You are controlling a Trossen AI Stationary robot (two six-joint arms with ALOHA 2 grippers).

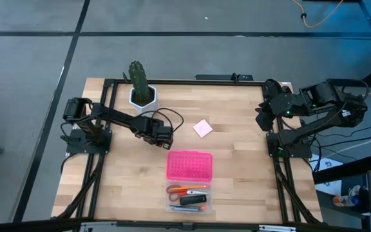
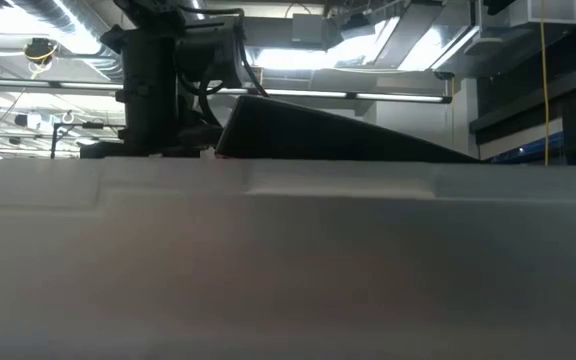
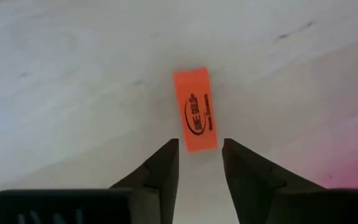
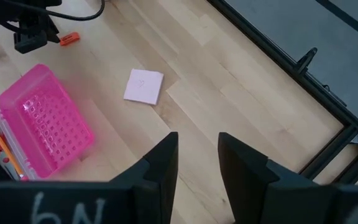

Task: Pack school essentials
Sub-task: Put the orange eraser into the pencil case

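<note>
L gripper (image 3: 200,155) has its two dark fingers (image 3: 164,163) apart, w/ a small gap. Nothing is held. The tiny orange eraser (image 3: 196,109) lies flat on the wood just past the tips, a bit of it between them. It has a black oval logo & small black print on top; the letters are too small to read for sure. From above, this gripper (image 1: 164,140) sits near the mid of the table (image 1: 237,180), next to the cactus (image 1: 139,80) in its white pot.

R gripper (image 4: 197,149) hangs over the right edge of the table, fingers a little apart, empty.

The pale pink notepad (image 1: 203,128) lies alone on the wood btwn the two arms. It has a faint mark on it, can't read it.

Near the front edge is the clear box (image 1: 188,199) w/ its dotted pink lid (image 1: 189,165) open & tipped back. Inside lie the red scissors (image 1: 176,189), an orange pencil (image 1: 192,187), a black block (image 1: 192,200) & a pen (image 1: 189,208).

Low view is blocked by a blurry wall.
</note>
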